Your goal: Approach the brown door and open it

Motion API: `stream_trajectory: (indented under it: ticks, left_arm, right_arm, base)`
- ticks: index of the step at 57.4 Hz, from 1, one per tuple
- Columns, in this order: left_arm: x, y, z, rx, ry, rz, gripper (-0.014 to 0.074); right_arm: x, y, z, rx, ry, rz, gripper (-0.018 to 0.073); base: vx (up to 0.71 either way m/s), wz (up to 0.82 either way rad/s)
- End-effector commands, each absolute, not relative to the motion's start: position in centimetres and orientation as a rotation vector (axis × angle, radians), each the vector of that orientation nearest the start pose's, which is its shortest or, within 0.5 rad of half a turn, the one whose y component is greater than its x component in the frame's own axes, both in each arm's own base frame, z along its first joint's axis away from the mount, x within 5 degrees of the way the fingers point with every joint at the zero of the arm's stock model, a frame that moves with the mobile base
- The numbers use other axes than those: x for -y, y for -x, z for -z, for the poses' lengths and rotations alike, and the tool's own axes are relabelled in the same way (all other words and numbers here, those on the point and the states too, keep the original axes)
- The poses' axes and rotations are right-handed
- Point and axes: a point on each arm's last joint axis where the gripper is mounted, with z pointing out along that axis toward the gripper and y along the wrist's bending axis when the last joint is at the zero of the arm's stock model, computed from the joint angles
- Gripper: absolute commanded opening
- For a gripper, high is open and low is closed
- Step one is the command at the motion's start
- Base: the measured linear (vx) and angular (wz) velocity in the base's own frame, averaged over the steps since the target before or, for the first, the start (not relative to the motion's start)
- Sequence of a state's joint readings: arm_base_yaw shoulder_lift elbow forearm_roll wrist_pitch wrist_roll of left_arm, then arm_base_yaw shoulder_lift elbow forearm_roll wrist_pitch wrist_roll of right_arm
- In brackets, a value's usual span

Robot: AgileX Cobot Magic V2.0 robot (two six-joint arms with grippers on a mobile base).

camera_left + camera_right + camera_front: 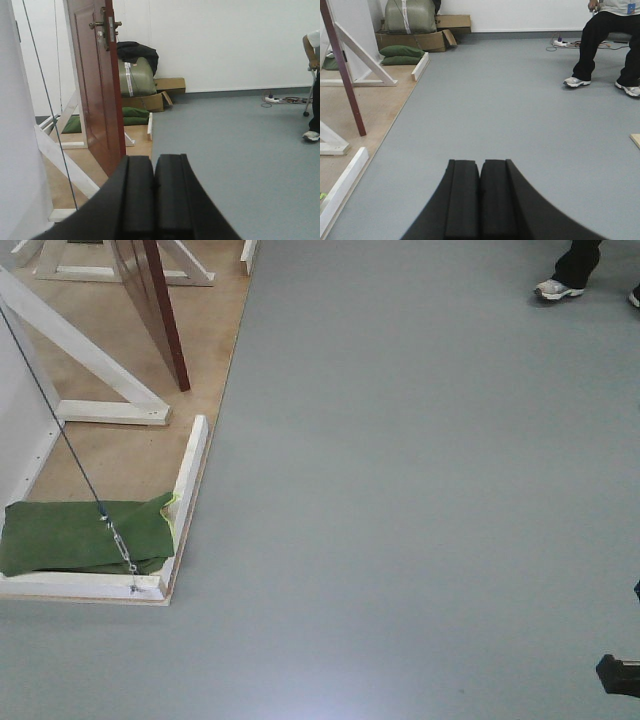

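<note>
Both pincers are pressed shut with nothing between them: our left gripper (pixel 154 197) and our right gripper (pixel 480 197). Ahead on our left the door (pixel 97 85) stands on a plywood platform (pixel 120 455), edge toward us, brass handle (pixel 95 24) up high. White braces (pixel 110 412) flank it. Green bags (pixel 132 116) and boxes (pixel 169 85) lie behind. A seated person (pixel 602 35) is far right.

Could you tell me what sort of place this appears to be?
Probably an indoor test room: the brown door stands in a white braced frame on a plywood platform, weighted by green sandbags.
</note>
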State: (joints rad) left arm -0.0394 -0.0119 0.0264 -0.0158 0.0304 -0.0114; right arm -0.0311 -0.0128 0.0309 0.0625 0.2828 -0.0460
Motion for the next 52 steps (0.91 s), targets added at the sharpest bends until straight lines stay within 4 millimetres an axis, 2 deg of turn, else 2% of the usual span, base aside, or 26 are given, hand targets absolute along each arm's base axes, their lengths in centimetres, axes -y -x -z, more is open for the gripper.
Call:
stream_trajectory:
  ticks: [1, 52]
  left_arm:
    - [0.24, -5.36, -21.60, -1.416, -0.004, 0.071, -0.0003]
    - [0.24, -5.37, -21.59, -1.417, -0.004, 0.071, -0.0003]
  right_arm:
    - [0.06, -5.54, -18.37, -1.696, -0.024, 0.005, 0.0000]
    - [0.06, -5.54, -18.37, -1.696, -0.024, 0.005, 0.0000]
  base:
    - [0.41, -0.04]
    - [0.39, 0.01]
